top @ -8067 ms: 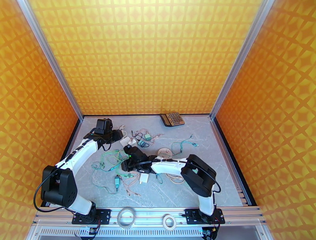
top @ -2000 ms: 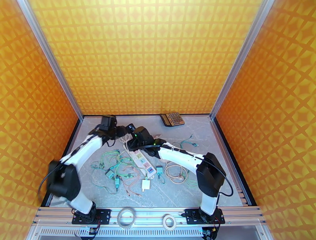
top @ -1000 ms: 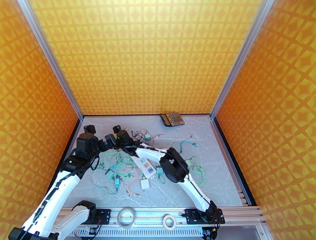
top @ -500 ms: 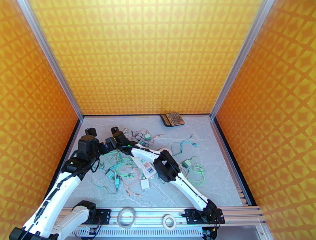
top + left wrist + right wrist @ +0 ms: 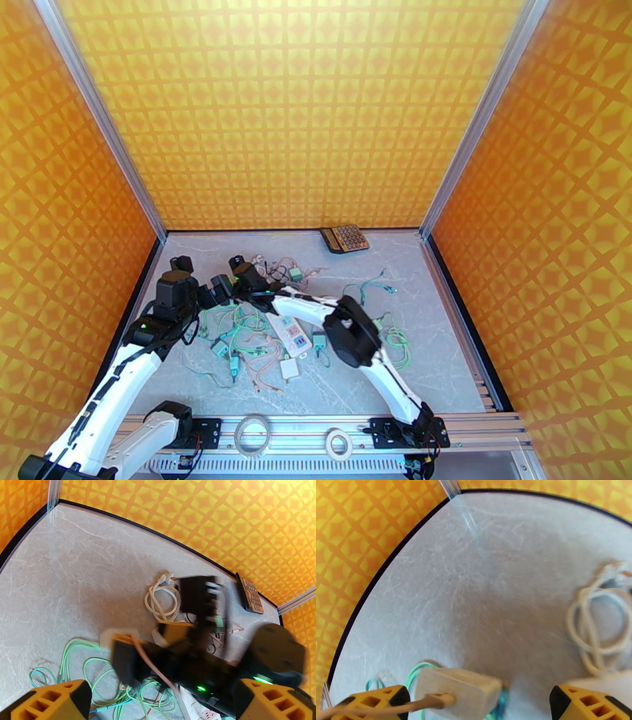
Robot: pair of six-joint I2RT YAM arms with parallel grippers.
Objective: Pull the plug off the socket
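The grey surface (image 5: 442, 355) is strewn with green wires (image 5: 245, 322). The white power strip (image 5: 291, 333) lies mid-frame in the top view. Both arms crowd its upper left. The left pincer (image 5: 160, 701) gapes wide, and so does the right pincer (image 5: 482, 700). The white plug (image 5: 460, 687) lies unheld at the bottom of the right wrist view, seemingly free of the strip. Pulling away, a finger could snag its beige cable (image 5: 434, 699) and drag the plug, or the arms could knock together.
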